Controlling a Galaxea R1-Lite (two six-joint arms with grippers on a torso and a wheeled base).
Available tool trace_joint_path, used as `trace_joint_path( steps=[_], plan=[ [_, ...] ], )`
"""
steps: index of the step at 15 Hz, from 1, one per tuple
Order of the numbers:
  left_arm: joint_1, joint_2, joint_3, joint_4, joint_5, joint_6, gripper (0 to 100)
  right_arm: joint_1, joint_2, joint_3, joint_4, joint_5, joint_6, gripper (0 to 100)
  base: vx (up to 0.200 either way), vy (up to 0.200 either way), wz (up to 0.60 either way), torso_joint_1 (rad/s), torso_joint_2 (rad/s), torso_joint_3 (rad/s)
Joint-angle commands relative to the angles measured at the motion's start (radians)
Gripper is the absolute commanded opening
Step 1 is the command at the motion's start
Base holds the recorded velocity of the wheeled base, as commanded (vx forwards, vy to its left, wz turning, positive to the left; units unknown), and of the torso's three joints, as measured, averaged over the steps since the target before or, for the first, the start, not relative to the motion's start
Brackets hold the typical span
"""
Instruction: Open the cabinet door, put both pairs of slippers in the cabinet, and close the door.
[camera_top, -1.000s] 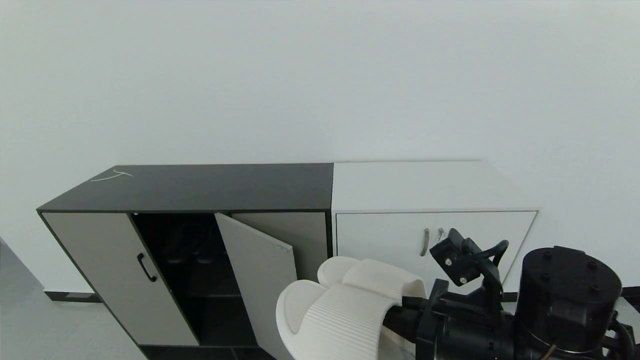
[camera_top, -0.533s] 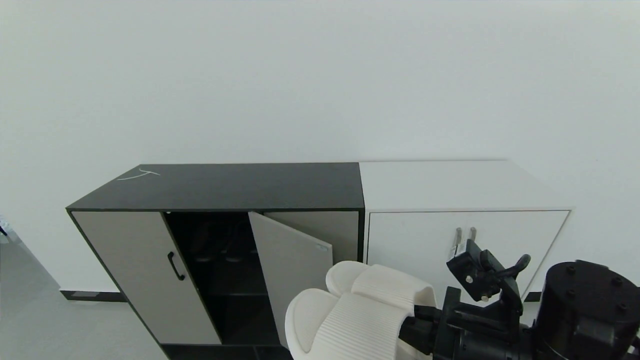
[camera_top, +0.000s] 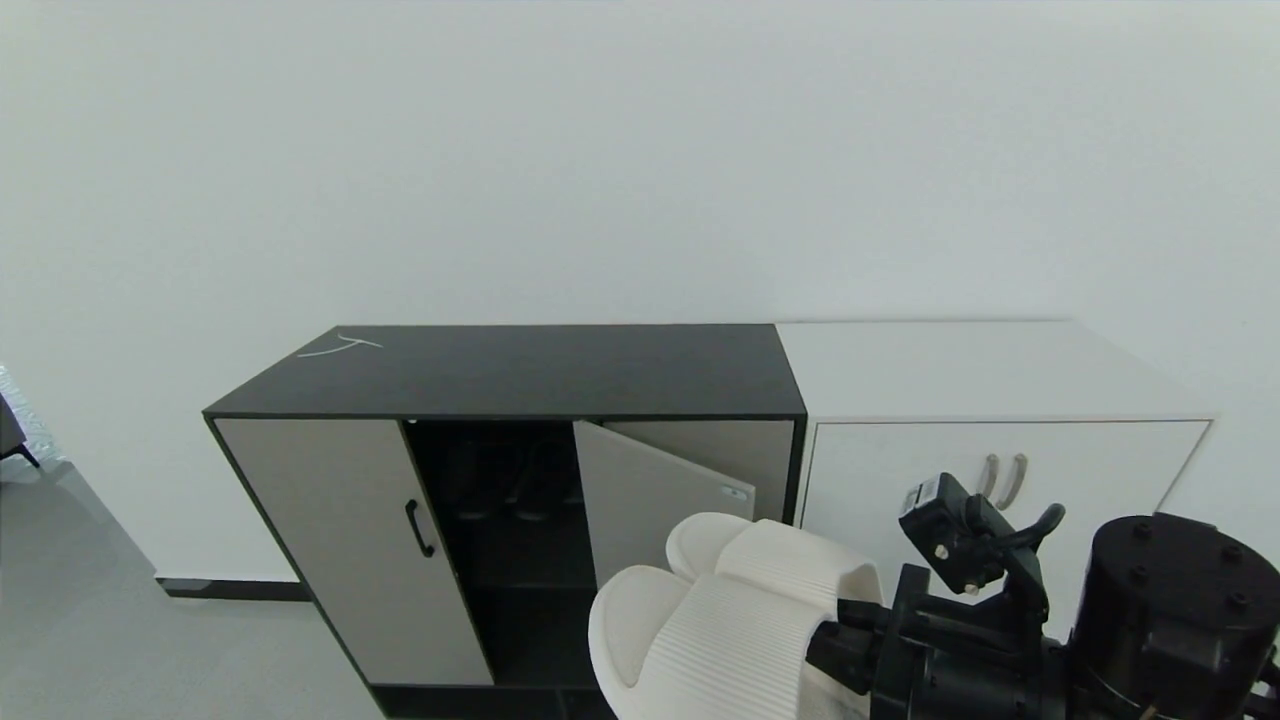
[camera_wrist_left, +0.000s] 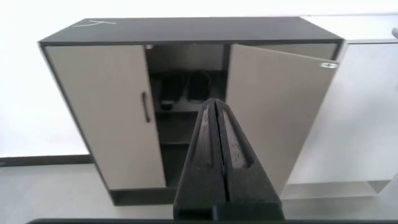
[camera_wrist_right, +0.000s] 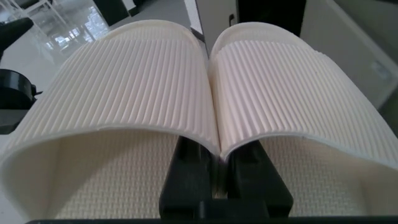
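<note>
The black-topped cabinet (camera_top: 520, 370) stands by the far wall, its right grey door (camera_top: 650, 495) half open. A pair of dark slippers (camera_wrist_left: 183, 87) sits on its upper shelf. The ribbed white slippers (camera_top: 720, 610) are held up side by side at near right.

white slippers (camera_top: 720, 610) cut off below, dark pair (camera_wrist_left: 186, 87) in cabinet (camera_wrist_left: 186, 28) indistinct

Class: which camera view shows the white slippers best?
Right wrist view: the white slippers appear close up, ribbed straps side by side, held by the right gripper. Head view shows them cut off at its lower edge.
</note>
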Motion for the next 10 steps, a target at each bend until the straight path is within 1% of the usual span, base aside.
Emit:
trace_joint_path(
  steps=[1,10],
  plan=[
    [0.000,0.001,0.000,0.000,0.000,0.000,0,0.000,0.007,0.002,-0.002,0.001,-0.001,0,0.000,0.200,0.00,0.007,0.00,0.002],
    [0.000,0.001,0.000,-0.002,0.000,0.000,0,0.000,0.011,0.004,-0.002,0.002,-0.010,0,0.000,0.200,0.00,0.001,0.00,0.002]
  ],
)
